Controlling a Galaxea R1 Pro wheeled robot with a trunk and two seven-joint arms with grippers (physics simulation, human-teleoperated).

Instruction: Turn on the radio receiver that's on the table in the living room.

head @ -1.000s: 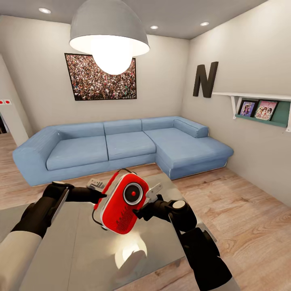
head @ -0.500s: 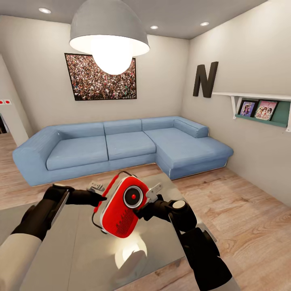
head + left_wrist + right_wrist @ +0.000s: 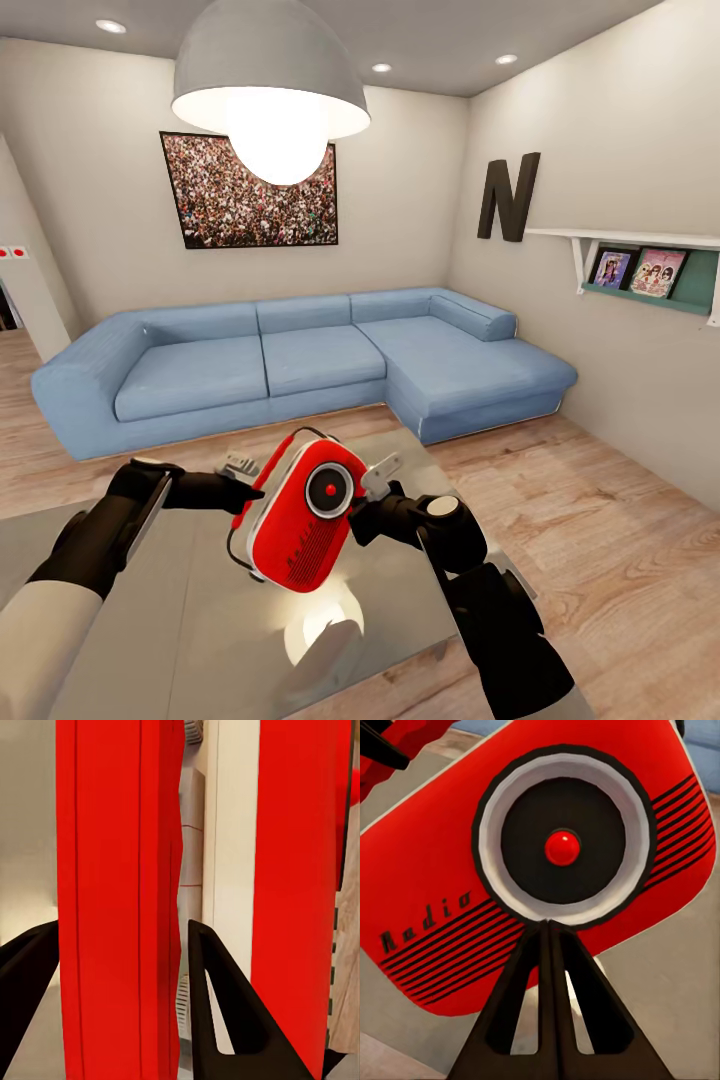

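The red radio receiver (image 3: 298,525) with white sides hangs tilted above the glossy grey table (image 3: 180,620), its round dial (image 3: 328,490) facing me. My left gripper (image 3: 248,492) is shut on the handle at the radio's left edge; in the left wrist view the black fingers (image 3: 217,1005) clamp the radio's red carrying handle. My right gripper (image 3: 352,516) is shut with nothing held. In the right wrist view its joined tips (image 3: 546,924) touch the dial's white lower rim (image 3: 514,896), just under the red centre button (image 3: 562,847).
A small grey part of my left gripper shows behind the radio. The blue L-shaped sofa (image 3: 300,360) runs along the back wall. A white pendant lamp (image 3: 270,80) hangs overhead, and a wall shelf (image 3: 640,270) stands at the right. Wood floor (image 3: 600,520) lies right of the table.
The radio has turned slightly in the left gripper and its dial has dropped a little toward the right fingertips. The right arm has barely moved.
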